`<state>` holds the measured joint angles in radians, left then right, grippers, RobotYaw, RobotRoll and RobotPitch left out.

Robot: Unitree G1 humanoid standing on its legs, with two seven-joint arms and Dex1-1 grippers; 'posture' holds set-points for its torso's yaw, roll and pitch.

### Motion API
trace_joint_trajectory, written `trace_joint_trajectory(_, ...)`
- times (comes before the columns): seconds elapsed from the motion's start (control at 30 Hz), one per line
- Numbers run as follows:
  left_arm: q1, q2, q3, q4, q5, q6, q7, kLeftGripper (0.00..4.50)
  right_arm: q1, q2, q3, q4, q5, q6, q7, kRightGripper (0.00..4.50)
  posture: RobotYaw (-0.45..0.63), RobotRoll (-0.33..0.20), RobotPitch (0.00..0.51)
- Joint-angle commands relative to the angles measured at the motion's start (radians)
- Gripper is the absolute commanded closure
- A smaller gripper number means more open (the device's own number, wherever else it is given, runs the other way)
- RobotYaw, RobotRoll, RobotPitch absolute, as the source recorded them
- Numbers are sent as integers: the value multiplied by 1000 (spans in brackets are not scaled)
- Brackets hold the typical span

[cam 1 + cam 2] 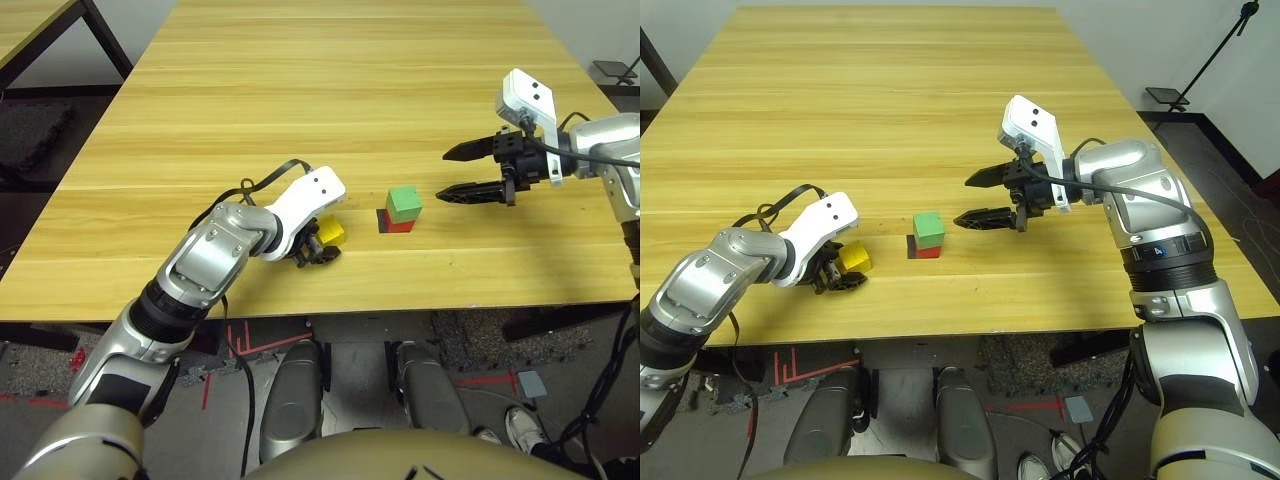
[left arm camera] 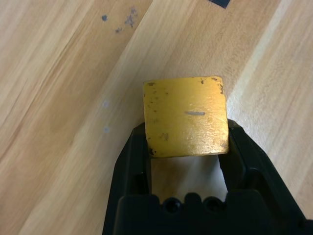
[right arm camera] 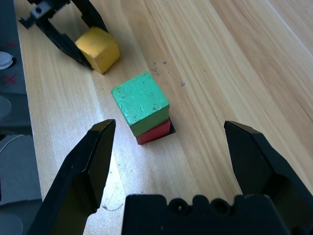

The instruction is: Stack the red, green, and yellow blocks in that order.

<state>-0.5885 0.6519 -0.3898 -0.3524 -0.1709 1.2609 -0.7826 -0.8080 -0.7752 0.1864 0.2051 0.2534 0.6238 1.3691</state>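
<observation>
Forearms: rounded silver shells (image 1: 1156,205) with small screws and black ribbed collars (image 1: 1165,260); the right collar bears a small blue round mark. Wrists: white angular housings (image 1: 307,203), each with two dark dots, and black cables (image 1: 1140,192) looping outside the shells. Ends: left gripper (image 2: 188,142) and right gripper (image 3: 171,127), both black, with two tapered, angular fingers.

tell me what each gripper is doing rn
Left gripper: closing around the yellow block.
Right gripper: open, holding nothing.
</observation>
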Motion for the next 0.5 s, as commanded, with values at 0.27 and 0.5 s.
trace_joint_trajectory(0.27, -338, -14, -1, 117, -109, -30, -103, 2442, 59, -36, -7, -76, 24, 24, 16, 0, 227, -125, 87)
trace_joint_trajectory(0.5, -491, -137, -103, 361, -80, -176, -168, 2442, 105, -47, -19, -141, 48, 48, 19, 0, 191, -118, 89)
